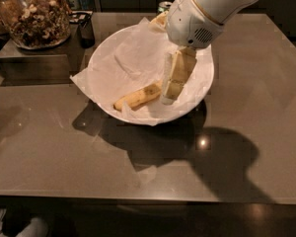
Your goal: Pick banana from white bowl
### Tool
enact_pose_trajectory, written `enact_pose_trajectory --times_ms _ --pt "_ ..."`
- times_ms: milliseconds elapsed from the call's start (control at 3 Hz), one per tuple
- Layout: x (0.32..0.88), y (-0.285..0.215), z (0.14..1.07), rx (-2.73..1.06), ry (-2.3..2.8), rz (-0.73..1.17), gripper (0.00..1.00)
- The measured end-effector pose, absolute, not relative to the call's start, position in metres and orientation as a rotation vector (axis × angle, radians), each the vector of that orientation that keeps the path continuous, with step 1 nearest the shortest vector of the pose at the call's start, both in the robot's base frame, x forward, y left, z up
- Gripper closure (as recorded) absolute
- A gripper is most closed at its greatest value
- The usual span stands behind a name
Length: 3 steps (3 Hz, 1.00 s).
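Note:
The banana (137, 97) is yellow with brown speckles and lies in the lower part of the white bowl (108, 43), on the crinkled white paper lining (130, 58). It points from lower left to upper right. My gripper (169, 98) hangs down from the white arm (197, 14) into the right side of the bowl. Its tip is at the banana's right end, which it hides, so I cannot tell whether it touches the banana.
A glass jar of nuts (32, 16) stands on a raised metal block (29, 63) at the back left. A small dark cup (86, 31) sits beside it. The bowl rests on a grey-brown table (64, 152), and the paper overhangs the bowl's left rim.

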<state>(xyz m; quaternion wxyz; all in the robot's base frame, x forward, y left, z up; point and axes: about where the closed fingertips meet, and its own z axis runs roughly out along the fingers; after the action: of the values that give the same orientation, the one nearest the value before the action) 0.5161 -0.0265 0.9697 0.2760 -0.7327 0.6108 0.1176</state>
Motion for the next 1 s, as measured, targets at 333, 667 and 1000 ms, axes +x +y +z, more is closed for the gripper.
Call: enact_pose_trajectory --times_ms 333,667,1000 --pt "0.517 -0.026 0.969 -1.969 1.641 0.318 0.19" --pt "0.517 -0.026 0.969 -1.969 1.641 0.318 0.42" --pt "0.523 -0.02 0.959 -1.959 1.627 0.344 0.64"
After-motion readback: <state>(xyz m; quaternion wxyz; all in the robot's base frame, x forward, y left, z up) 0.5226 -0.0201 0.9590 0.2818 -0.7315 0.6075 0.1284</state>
